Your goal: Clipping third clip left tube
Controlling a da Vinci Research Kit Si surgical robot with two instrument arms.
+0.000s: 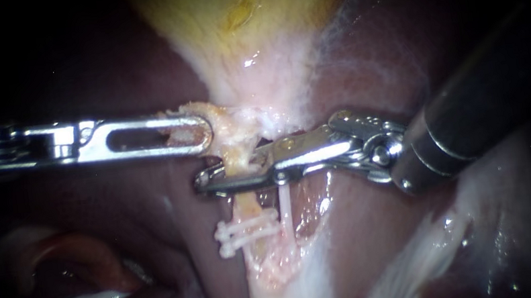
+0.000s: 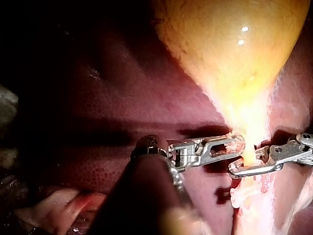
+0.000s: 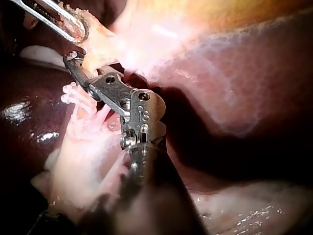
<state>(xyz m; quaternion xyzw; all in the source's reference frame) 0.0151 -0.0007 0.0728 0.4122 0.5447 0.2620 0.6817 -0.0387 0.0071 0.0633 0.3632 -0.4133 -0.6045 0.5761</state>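
Our steel right instrument (image 1: pixel 205 182) pinched the pale left tube (image 1: pixel 244 207) in its hand above two white clips (image 1: pixel 249 233); our left instrument (image 1: pixel 205 133) had its hand clamped on the yellow gallbladder (image 1: pixel 242 10) neck

We are looking at polished metal gleaming on the left instrument (image 1: pixel 204 133) and right instrument (image 1: pixel 207 180), matt white plastic clips (image 1: pixel 247 234), and the liver (image 1: pixel 119 221) and gallbladder (image 1: pixel 242 16) glistening wet.
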